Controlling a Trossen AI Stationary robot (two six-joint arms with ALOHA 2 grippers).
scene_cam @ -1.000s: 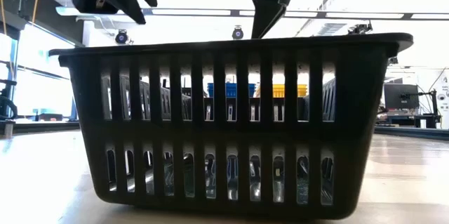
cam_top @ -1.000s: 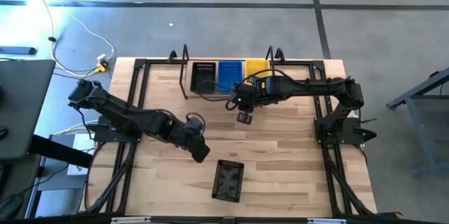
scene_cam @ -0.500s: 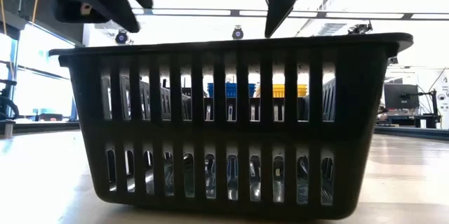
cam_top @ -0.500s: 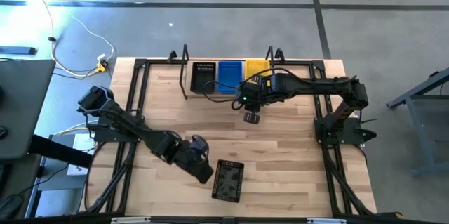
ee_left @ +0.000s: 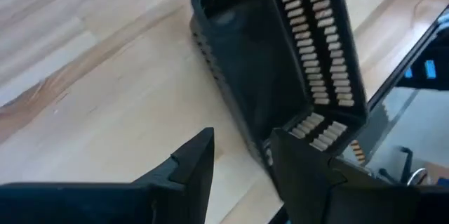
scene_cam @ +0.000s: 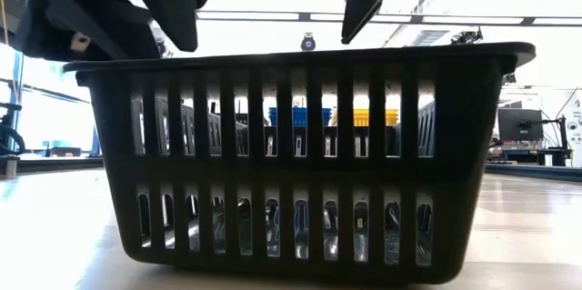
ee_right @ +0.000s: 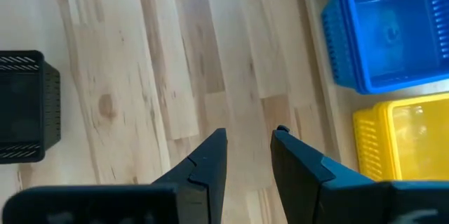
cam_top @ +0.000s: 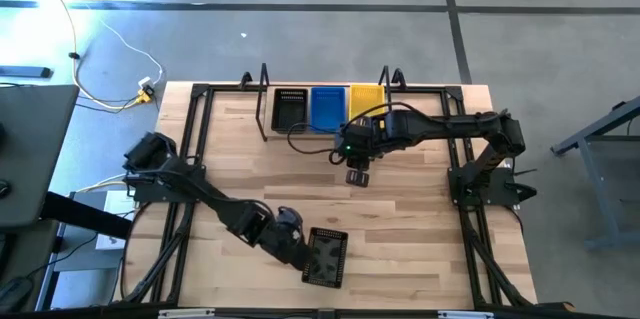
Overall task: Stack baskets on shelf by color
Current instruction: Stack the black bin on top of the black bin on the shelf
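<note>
- High view: I see a loose black basket (cam_top: 326, 257) lying near the table's front edge, well apart from the shelf (cam_top: 325, 129).
- On the shelf I count a black stack (cam_top: 291, 109), a blue stack (cam_top: 327, 107) and a yellow stack (cam_top: 366, 99), side by side.
- My left gripper (ee_left: 242, 164) sits just beside the loose basket's near wall, fingers parted, empty.
- My right gripper (ee_right: 249, 155) hangs over bare wood in front of the shelf, fingers slightly parted, empty.

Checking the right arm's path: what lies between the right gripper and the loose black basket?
Only bare tabletop, seen in the high view, separates the right gripper from the black basket.
</note>
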